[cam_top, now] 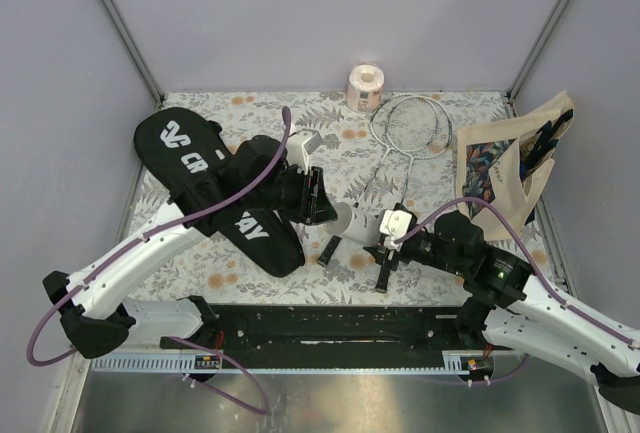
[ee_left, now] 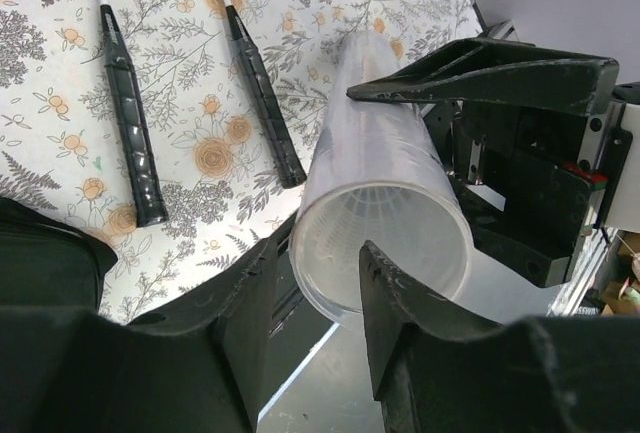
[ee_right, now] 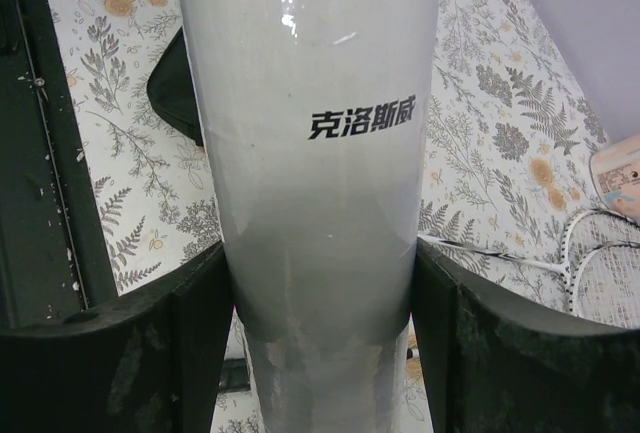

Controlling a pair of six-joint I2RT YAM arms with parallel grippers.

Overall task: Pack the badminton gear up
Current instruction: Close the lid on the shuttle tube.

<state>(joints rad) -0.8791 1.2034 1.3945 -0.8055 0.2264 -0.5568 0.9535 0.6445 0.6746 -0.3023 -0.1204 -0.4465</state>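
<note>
Floral cloth covers the table (cam_top: 250, 103). My right gripper (ee_right: 320, 273) clamps the tube (ee_right: 320, 153) near the handles of the rackets (cam_top: 410, 128). My left gripper (ee_left: 320, 253) is at the tube's open end; whether it pinches the rim I cannot tell. The bag (cam_top: 190, 153) lies to the left.

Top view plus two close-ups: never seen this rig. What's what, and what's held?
A left arm and a right arm, both robots, stand at a flowery table. The top view looks down from behind them; each close-up comes from a wrist camera, its own black fingers at the bottom. On the table: two rackets, a black bag, a tote, a paper roll. The right fingers clamp a white tube. The left fingers sit at its open end; whether they grip is unclear.
</note>
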